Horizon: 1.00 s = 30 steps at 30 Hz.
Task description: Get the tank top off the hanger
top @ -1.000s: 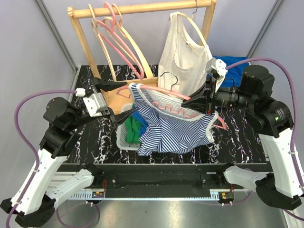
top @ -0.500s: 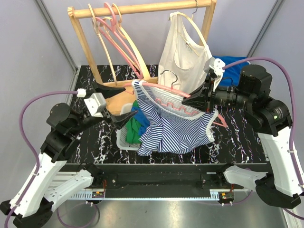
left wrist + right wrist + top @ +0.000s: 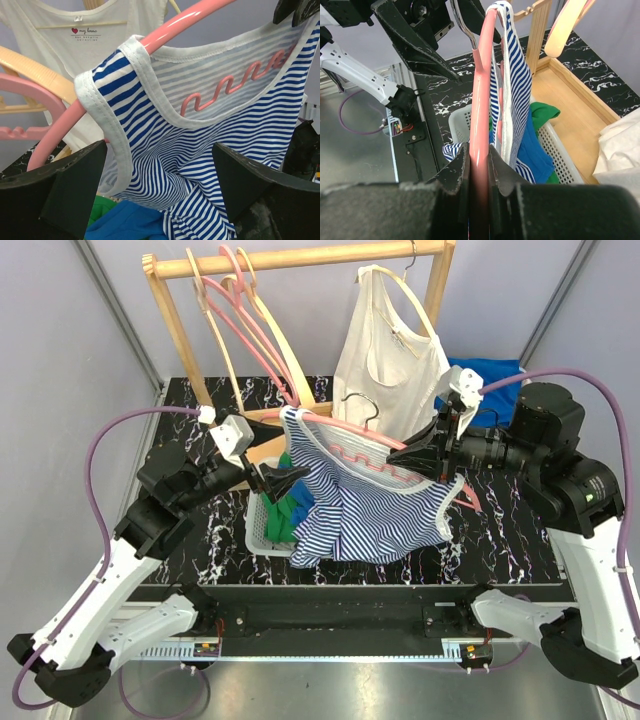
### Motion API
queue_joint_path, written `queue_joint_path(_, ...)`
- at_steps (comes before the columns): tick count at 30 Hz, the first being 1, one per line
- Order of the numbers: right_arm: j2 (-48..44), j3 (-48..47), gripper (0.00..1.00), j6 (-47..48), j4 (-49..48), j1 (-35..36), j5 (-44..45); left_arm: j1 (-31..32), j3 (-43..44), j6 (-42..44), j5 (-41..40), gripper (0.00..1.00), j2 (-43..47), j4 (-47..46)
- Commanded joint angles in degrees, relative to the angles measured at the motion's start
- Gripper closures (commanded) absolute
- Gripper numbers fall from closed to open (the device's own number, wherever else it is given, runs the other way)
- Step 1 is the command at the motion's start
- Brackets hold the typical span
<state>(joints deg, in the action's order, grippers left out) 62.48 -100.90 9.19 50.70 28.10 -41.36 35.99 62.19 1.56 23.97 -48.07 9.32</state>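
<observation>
Tank top strap hangs just before the parted left gripper.

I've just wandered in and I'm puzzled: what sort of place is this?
Probably a robotics test cell staged as a laundry corner: a wooden clothes rack and a white basket of clothes stand on a black marbled table.

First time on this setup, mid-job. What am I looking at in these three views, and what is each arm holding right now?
Two robot arms are bolted at the near edge of the table. The wide picture looks down from behind them; the other two come from wrist cameras. The right gripper is shut on a pink hanger carrying the striped tank top. The left gripper is open, empty, facing the top's strap. On it: a white basket of clothes and a wooden rack with spare hangers and a cream top.
</observation>
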Motion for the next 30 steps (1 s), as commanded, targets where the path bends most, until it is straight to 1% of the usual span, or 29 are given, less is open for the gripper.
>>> queue_joint_path(1,-2.1,0.88,1.0,0.04,-3.76,0.29,-1.35,0.22,0.65,-0.69,-0.85,0.06,0.52,-5.37)
queue_joint_path(6,-2.54,1.76,1.0,-0.14,-3.85,0.29,-1.44,0.22,0.82,-0.68,-0.5,0.09,0.44,-5.8)
queue_joint_path(7,-2.36,1.76,1.0,-0.31,-3.85,0.29,-1.44,0.22,0.82,-0.94,-0.33,0.12,0.35,-6.42)
queue_joint_path(13,-2.19,2.55,1.0,-1.28,-4.82,0.29,-2.05,0.22,0.74,-1.04,1.08,0.22,0.0,-8.62)
queue_joint_path(15,-2.19,2.73,1.0,-1.54,-5.17,0.29,-2.05,0.22,0.56,-1.04,1.52,0.32,-0.18,-8.88)
queue_joint_path(17,-2.19,2.82,1.0,-1.72,-5.34,0.29,-2.14,0.22,0.39,-0.95,2.05,0.46,-0.09,-9.15)
queue_joint_path(18,-2.19,2.9,1.0,-1.81,-5.52,0.29,-2.23,0.22,0.3,-1.03,2.57,0.6,-0.09,-9.15)
queue_joint_path(20,-2.19,3.08,1.0,-1.81,-5.61,0.29,-2.23,0.22,0.3,-1.04,2.49,0.7,-0.09,-10.46)
queue_joint_path(21,-2.19,3.25,1.0,-1.9,-5.61,0.29,-2.14,0.22,0.3,-1.04,2.66,0.79,-0.09,-10.46)
queue_joint_path(23,-2.27,3.43,1.0,-1.9,-5.61,0.29,-1.79,0.22,0.21,-0.69,2.58,0.82,0.0,-10.46)
queue_joint_path(30,-2.62,3.96,1.0,-2.07,-5.79,0.29,-1.88,0.22,-0.06,-0.24,3.19,0.8,0.09,-10.46)
